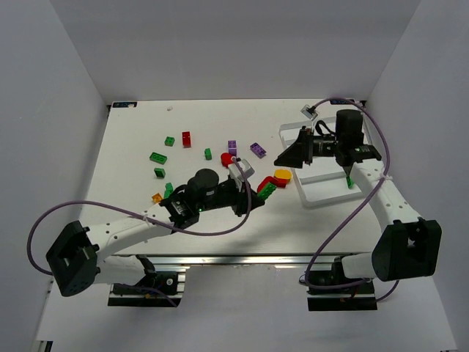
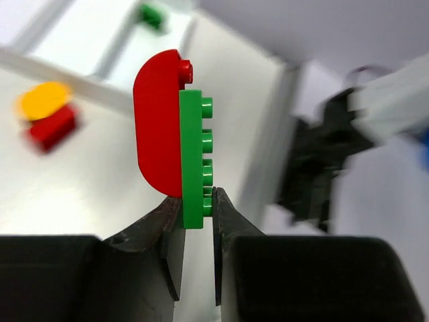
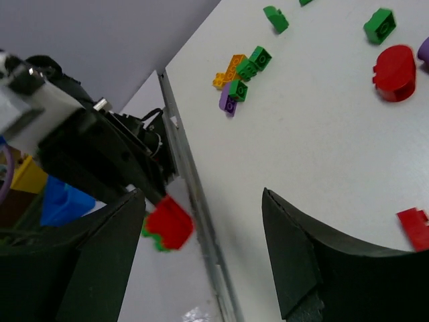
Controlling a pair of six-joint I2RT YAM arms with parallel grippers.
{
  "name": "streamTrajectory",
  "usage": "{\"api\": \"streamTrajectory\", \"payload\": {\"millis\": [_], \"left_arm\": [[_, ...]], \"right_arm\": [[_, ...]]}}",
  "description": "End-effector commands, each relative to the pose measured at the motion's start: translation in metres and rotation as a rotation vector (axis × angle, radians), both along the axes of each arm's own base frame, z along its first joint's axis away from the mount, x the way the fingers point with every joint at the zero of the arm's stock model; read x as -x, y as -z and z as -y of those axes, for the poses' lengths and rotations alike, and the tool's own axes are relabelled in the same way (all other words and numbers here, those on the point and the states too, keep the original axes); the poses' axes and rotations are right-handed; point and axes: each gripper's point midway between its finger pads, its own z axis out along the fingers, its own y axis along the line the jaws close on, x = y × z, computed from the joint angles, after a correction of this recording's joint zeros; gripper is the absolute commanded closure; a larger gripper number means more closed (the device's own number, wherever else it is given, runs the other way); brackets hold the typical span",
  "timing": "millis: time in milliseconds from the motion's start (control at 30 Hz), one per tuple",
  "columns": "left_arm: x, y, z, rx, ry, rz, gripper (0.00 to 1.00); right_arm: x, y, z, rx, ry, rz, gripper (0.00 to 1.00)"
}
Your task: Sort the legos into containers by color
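On the left of the worktop (image 1: 124, 147) we see loose legos, some lying against one another: several green bricks (image 1: 157, 156), a small red brick (image 1: 186, 138) at the far side, and an orange piece (image 1: 156, 197) close against the left arm (image 1: 132, 227). Further right lie two purple bricks (image 1: 258, 149) and a red disc (image 1: 229, 159), just beyond that arm's wrist.

Our left hand (image 2: 196, 198) is closed tight on the lower end of a green plate (image 2: 194, 154). The plate stands upright between the fingers, studs facing right. A red rounded piece (image 2: 157, 121) is stuck to its flat side, and the pair rises clear above the fingertips.

Between this hand and the tray (image 1: 316, 199) lie a yellow disc (image 1: 282, 174) and a red block (image 1: 268, 181). The two touch each other and lie just beside the tray's left wall.

A single green piece (image 1: 349, 180) lies inside the white tray, toward its right side; which compartment we cannot tell.

Our right hand (image 3: 201, 194) hangs over the tray's left end and points toward the left hand. Its fingers stand wide apart with nothing between them. In its own view the held red and green pair shows beyond the gap, touching neither finger.
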Motion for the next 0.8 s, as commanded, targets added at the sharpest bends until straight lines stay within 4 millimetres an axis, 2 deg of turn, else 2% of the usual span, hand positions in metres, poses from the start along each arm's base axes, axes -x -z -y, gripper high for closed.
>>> {"api": "streamTrajectory", "payload": {"millis": [0,67,233,500,767], "left_arm": [[-0.023,0.054,-0.043,-0.384,-0.140,0.207,1.00],[-0.035,0.057,-0.053,-0.451,-0.202,0.284,1.00],[-0.040,0.062,-0.059,-0.532,-0.238,0.392,1.00],[-0.039,0.057,-0.053,-0.518,-0.243,0.425,1.00],[-0.037,0.053,-0.043,-0.497,-0.230,0.423,1.00]], "right_arm": [[0.000,-0.013,-0.014,0.019,0.116,-0.199,0.25],[0.002,-0.003,-0.018,0.047,0.165,-0.261,0.24],[0.001,0.013,-0.021,0.117,0.257,-0.321,0.22],[0.011,0.049,-0.030,0.205,0.238,-0.329,0.22],[0.019,0.055,-0.050,0.217,0.163,-0.312,0.23]]}}
